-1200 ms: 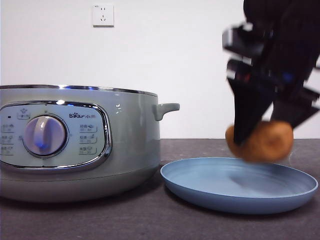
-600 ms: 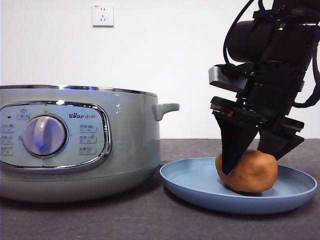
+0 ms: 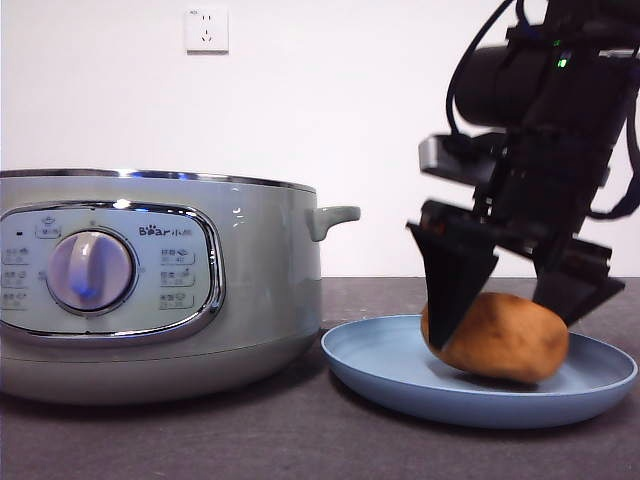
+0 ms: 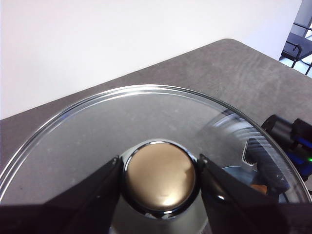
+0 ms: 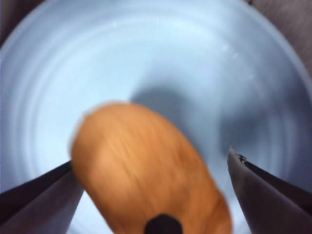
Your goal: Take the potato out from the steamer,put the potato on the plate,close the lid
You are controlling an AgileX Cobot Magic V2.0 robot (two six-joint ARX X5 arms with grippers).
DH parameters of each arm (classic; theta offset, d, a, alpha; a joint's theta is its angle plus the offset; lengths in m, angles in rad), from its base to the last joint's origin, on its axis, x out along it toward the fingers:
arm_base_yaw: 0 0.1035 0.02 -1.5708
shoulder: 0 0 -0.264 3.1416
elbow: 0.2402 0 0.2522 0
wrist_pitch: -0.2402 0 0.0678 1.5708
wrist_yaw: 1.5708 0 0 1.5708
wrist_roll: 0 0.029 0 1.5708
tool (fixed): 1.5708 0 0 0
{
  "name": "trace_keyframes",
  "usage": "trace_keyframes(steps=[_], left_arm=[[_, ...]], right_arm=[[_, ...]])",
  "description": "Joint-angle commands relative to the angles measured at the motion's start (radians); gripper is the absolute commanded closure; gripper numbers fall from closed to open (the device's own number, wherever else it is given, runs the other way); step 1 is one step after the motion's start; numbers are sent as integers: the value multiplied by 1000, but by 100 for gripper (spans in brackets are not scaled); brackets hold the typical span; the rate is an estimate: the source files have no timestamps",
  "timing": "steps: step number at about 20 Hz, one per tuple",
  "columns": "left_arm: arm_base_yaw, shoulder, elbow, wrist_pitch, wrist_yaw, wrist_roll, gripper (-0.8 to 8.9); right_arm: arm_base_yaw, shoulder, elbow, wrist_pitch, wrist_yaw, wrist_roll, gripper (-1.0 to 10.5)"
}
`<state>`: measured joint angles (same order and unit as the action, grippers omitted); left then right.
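Note:
The orange-brown potato (image 3: 500,338) lies on the light blue plate (image 3: 400,380), to the right of the sage-green steamer (image 3: 250,280), which stands uncovered. My right gripper (image 3: 508,325) hangs over the plate, open, one jaw on each side of the potato. In the right wrist view the potato (image 5: 146,170) is blurred between the spread jaws of that gripper (image 5: 151,161), with the plate (image 5: 195,58) beneath. Seen from the left wrist, my left gripper (image 4: 159,165) is shut on the knob (image 4: 160,179) of the glass lid (image 4: 146,117), held above the table.
A white wall with a socket (image 3: 206,30) stands behind the dark grey table (image 3: 200,440). The steamer's small side handle (image 3: 335,217) points toward the plate. Through the lid glass, the left wrist view shows part of the right arm (image 4: 287,146).
The right gripper lowered the potato onto the plate, then spread its jaws. The potato now rests free, settled slightly to one side.

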<state>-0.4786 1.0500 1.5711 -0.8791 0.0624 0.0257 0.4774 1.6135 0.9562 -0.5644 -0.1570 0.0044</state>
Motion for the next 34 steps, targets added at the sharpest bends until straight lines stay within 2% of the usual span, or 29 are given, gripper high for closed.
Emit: trace_keyframes(steps=[1,8,10,11,12,20,22,25,34], left_arm=[[0,-11,14,55,-1,9,822],[0,0,14,59,-4,10,822],[0,16,14,60,-4,14,822],[0,29,14,60,-4,23,822],[0,39,14,60,-4,27,822],[0,167,11,55,-3,54,822],[0,197,-2,57,-2,54,822],[0,209,-98,129,-2,51,822],[0,209,-362,288,-6,23,822]], right_arm=[[2,-72,31,-23,1,6,474],[2,-335,156,-126,2,6,496],[2,-422,160,-126,2,6,743],[1,-470,160,-126,2,6,936],[2,-509,160,-125,2,6,951],[1,-775,160,-180,11,7,955],[1,-811,160,-208,42,7,955],[1,-844,160,-242,114,6,955],[1,-855,160,-253,112,6,955]])
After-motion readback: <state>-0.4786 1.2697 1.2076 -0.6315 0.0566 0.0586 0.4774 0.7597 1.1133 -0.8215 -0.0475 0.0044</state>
